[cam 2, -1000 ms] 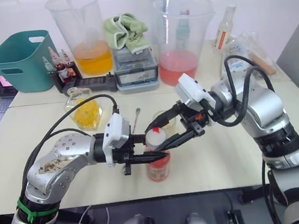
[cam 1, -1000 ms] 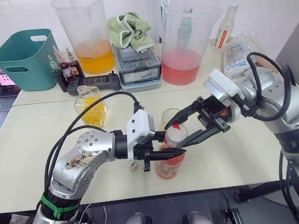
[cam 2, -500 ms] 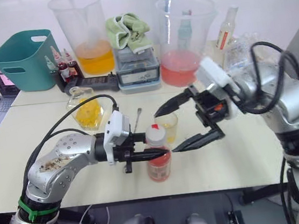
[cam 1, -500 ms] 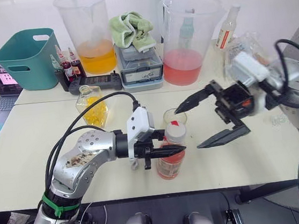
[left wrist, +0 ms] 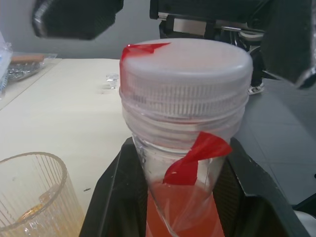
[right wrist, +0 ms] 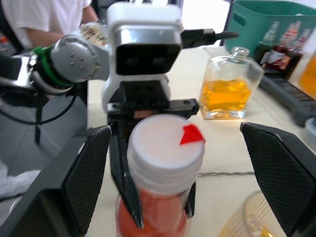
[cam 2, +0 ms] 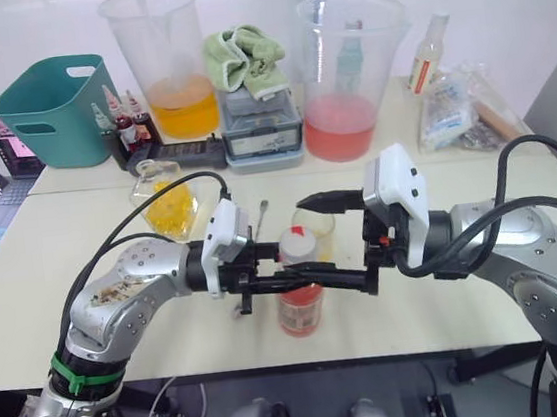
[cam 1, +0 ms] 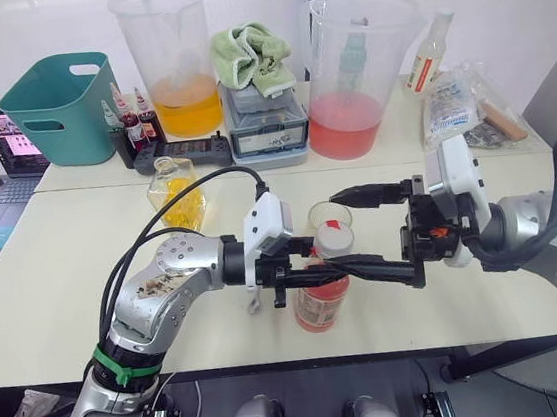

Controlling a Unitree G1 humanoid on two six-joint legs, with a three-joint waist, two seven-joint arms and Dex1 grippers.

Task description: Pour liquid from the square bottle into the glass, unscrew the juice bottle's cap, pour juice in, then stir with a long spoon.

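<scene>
Two grippers at the upright juice bottle [cam 1: 320,294], near table edge: left gripper [cam 1: 311,270] pinches its neck; right gripper [cam 1: 350,231], fingers spread wide, straddles the cap [cam 1: 330,240] from the right, level with it, not touching.

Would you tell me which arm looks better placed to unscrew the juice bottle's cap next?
The right. Its pincer is open, with one finger on each side of the cap, level with it and not yet touching. The left pincer is shut on the juice bottle just below the cap, holding it upright on the table.
</scene>
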